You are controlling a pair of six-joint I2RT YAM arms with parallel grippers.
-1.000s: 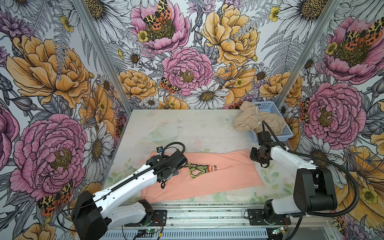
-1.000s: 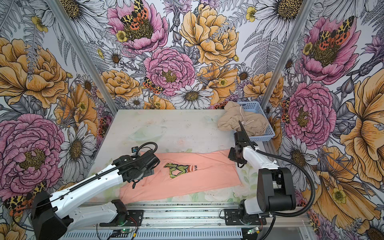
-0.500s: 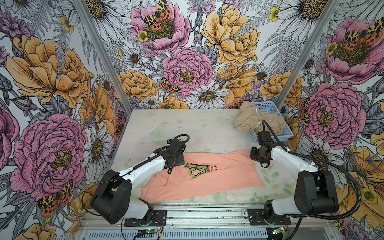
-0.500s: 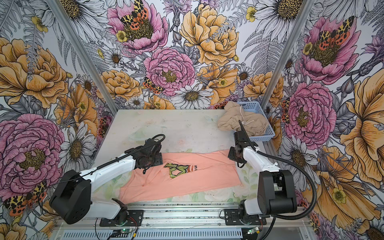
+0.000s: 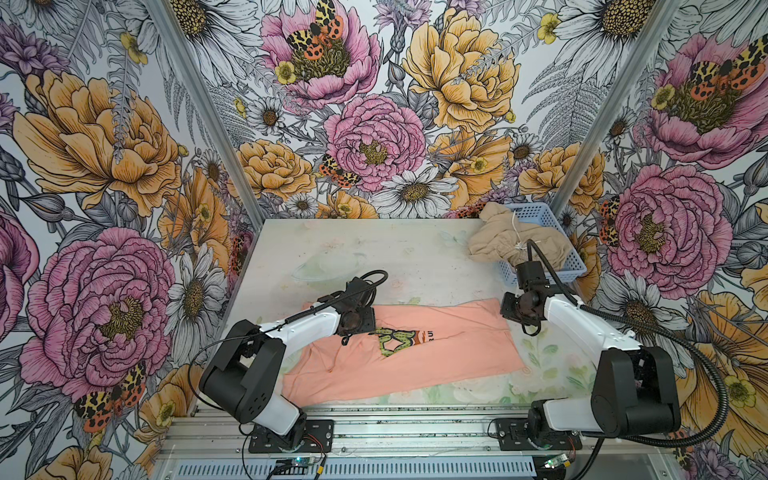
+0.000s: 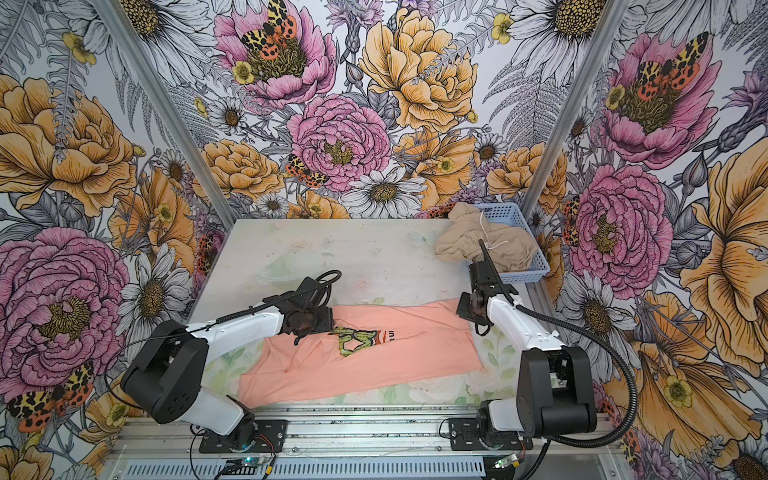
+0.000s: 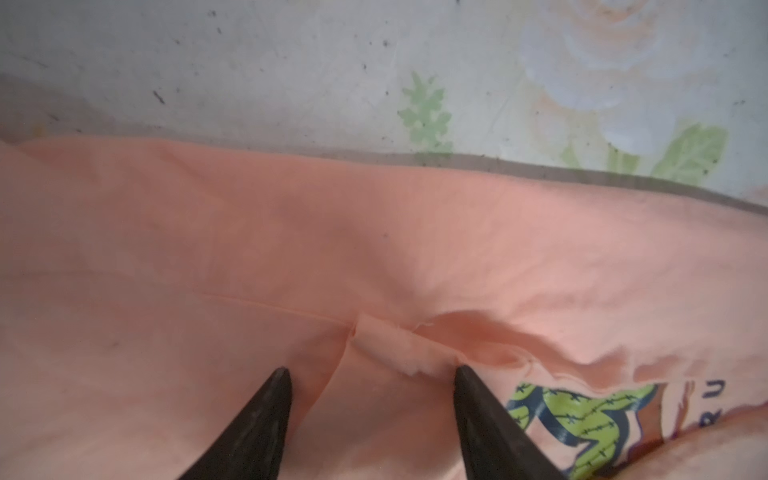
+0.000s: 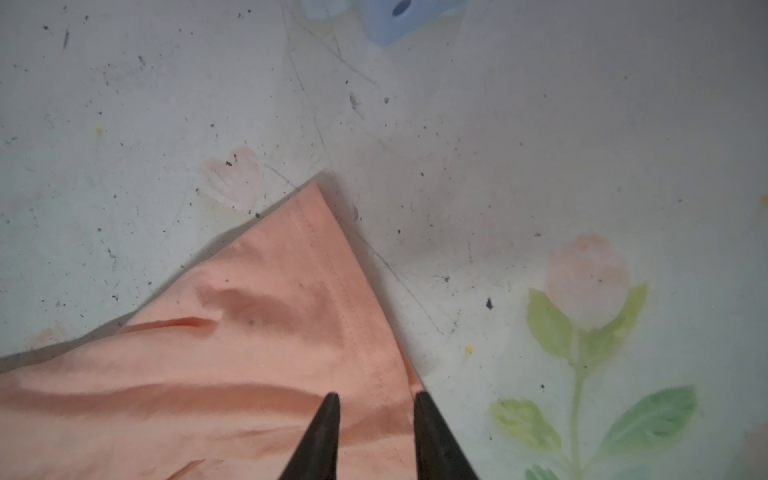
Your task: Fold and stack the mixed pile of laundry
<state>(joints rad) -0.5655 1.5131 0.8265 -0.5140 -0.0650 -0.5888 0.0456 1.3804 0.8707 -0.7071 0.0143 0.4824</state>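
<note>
A peach-pink T-shirt lies flat on the near half of the desk. Its long axis runs side to side, tilted so the right end sits farther back. The neck end points toward the left arm, the hem toward the right arm. The left claw is released, its tips set either side of a small raised tuck beside the chest graphic. The right claw sits at the hem corner, jaws narrowly apart; whether it nips cloth I cannot tell. The beige garment is heaped well apart, over the blue basket at the far right corner.
</note>
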